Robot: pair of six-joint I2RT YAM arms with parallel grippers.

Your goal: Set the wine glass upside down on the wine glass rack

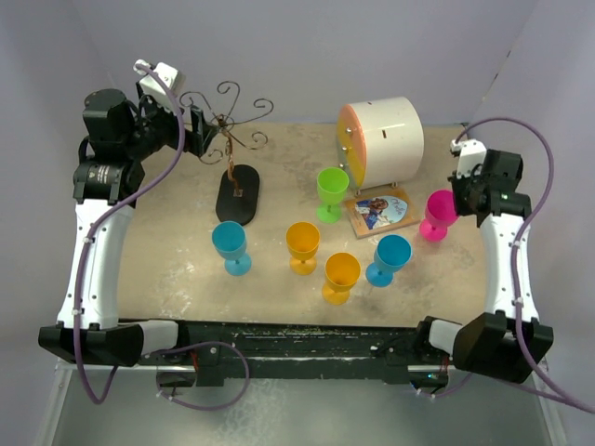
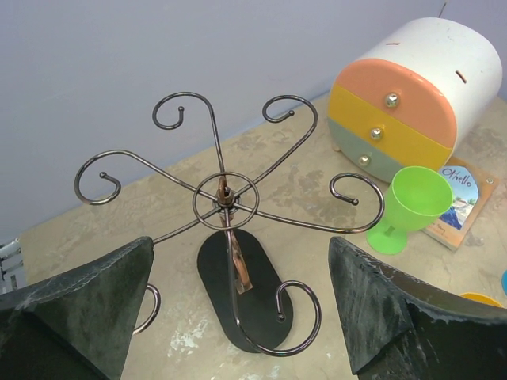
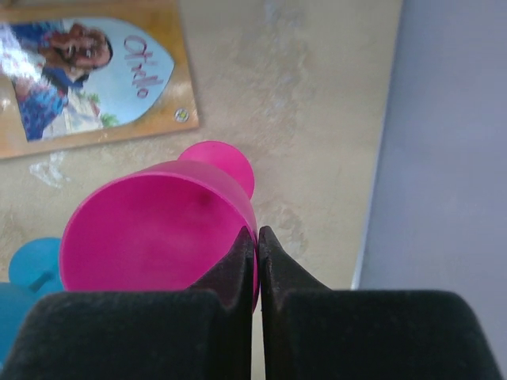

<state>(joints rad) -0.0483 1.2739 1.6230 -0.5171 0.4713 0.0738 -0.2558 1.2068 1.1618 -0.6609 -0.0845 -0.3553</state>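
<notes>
The wine glass rack, dark wire with curled arms on a black oval base, stands at the back left. In the left wrist view its hub lies just ahead of my open, empty left gripper, which hovers beside the rack's arms. My right gripper is shut on the rim of a pink wine glass, one finger inside the bowl and one outside. The pink glass is upright at the table's right side, with the right gripper beside it.
A white cylinder with an orange face stands at the back. A book lies in front of it. A green glass, two blue glasses and two orange glasses stand mid-table.
</notes>
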